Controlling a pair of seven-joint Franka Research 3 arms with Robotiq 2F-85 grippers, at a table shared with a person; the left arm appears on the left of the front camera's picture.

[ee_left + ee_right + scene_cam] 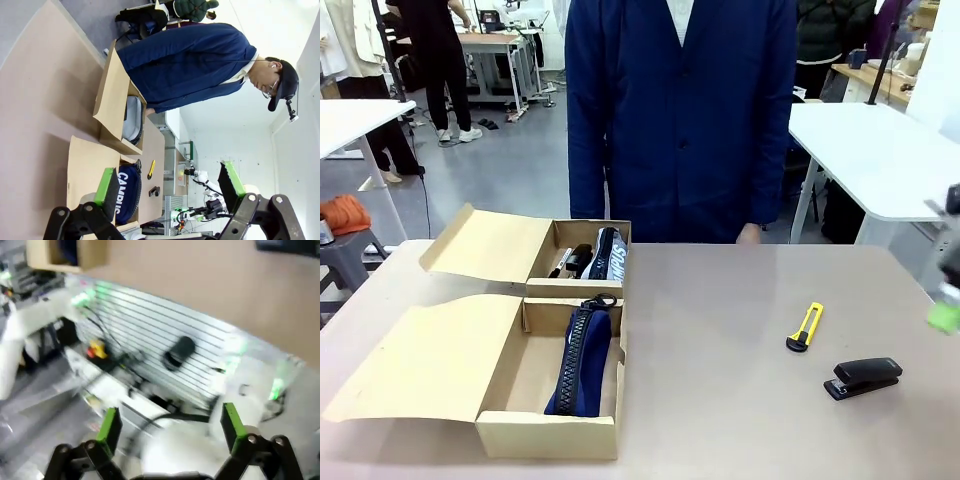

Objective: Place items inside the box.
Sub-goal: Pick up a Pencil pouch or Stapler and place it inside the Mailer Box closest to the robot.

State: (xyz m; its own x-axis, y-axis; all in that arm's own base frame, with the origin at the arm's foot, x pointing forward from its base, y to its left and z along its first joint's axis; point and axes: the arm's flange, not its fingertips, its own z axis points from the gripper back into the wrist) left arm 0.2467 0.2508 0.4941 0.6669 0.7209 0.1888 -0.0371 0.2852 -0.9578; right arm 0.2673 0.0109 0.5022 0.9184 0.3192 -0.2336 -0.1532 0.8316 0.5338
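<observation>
Navy pencil case (127, 192): white lettering, seemingly "CAMPUS"

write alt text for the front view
Two open cardboard boxes sit left on a beige table, the nearer holding a navy zip pencil case. A yellow utility knife and black stapler lie right; a person stands behind.

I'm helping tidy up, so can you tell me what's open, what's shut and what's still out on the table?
Near box: open, flap folded out.
Far box: open, flap folded out.
Navy pencil case: lying inside the near box.
Yellow utility knife: out on the table.
Black stapler: shut, out on the table.
Left gripper: open, empty.
Right gripper: open, empty.
</observation>
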